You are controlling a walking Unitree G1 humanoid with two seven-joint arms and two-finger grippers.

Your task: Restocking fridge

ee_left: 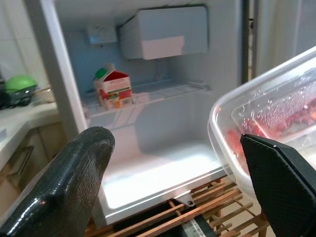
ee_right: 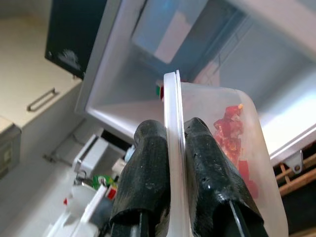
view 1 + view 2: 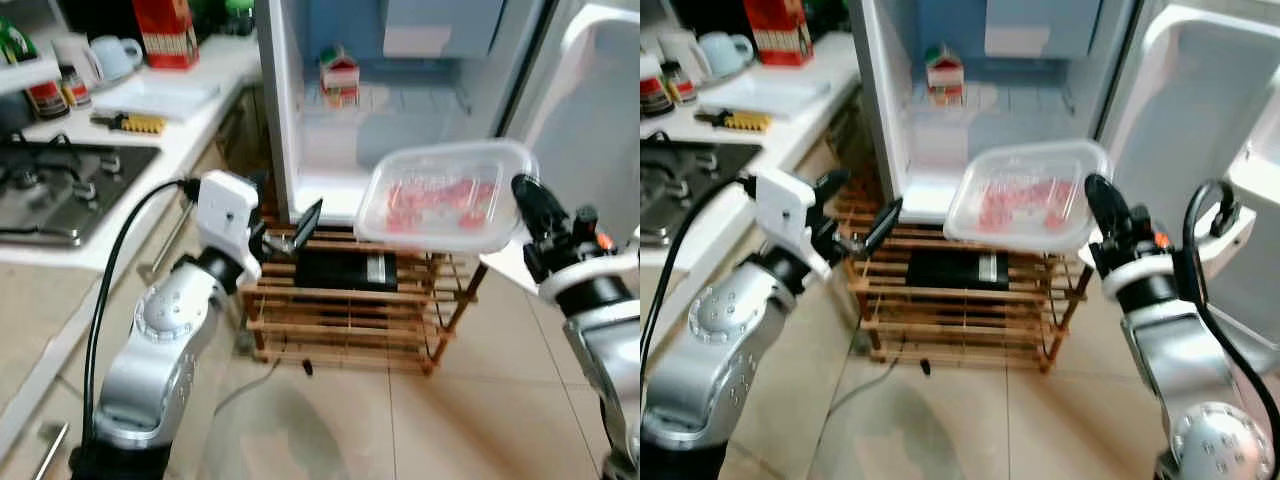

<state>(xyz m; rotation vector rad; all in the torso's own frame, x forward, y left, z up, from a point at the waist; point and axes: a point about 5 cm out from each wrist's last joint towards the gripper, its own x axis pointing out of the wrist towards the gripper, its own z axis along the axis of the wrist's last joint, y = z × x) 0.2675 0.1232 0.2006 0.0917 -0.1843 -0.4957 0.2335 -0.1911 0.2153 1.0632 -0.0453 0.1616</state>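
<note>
The tub before the fridge is clear, glossy plastic, beaded with moisture inside. The right gripper pinching its rim has matt black, finely pebbled fingers. The fridge's inside is smooth white plastic with a wire shelf. Under the fridge stands a slatted wooden rack. Arms are brushed silver metal. The floor is glossy tile.

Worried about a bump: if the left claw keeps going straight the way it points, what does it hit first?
Probably nothing soon. The open left claw points into the open fridge, toward its bare lower compartment; the clear plastic container sits off to one side, though depth is hard to judge.
</note>
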